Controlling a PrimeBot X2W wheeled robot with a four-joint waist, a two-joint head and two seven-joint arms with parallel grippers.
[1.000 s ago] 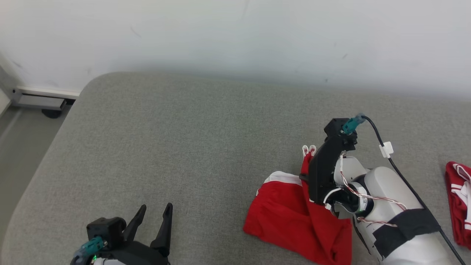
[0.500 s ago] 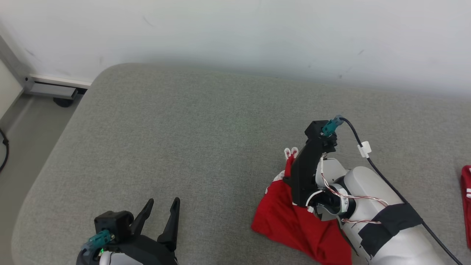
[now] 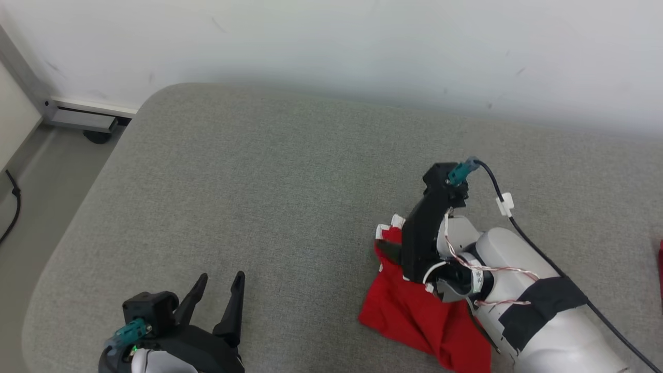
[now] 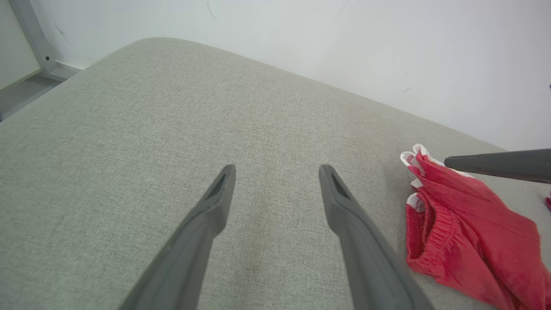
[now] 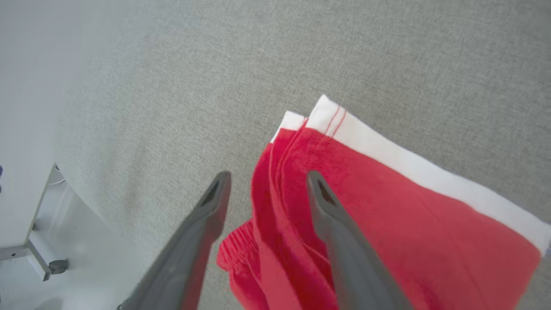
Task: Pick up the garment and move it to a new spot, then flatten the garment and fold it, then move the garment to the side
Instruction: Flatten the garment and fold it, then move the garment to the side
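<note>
Right wrist view: the right gripper (image 5: 267, 175) is spread, a fold of the garment (image 5: 387, 206) loose between its fingers. Placing at the new spot looks done. Flattening likely needs the left gripper (image 3: 220, 276), also spread, on an edge.

Open cushion (image 3: 259, 181) left, garment (image 3: 414, 316) right — wall (image 3: 331, 41) behind

The right forearm (image 3: 544, 321) hides the garment's (image 3: 414, 316) right side; a red scrap (image 3: 661, 261) is cut off at the right edge.

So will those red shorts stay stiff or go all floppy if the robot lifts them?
Probably floppy: the red shorts sag in soft folds. Likely light too, being thin cloth. They shouldn't roll, lying bunched on the grey cushion.
</note>
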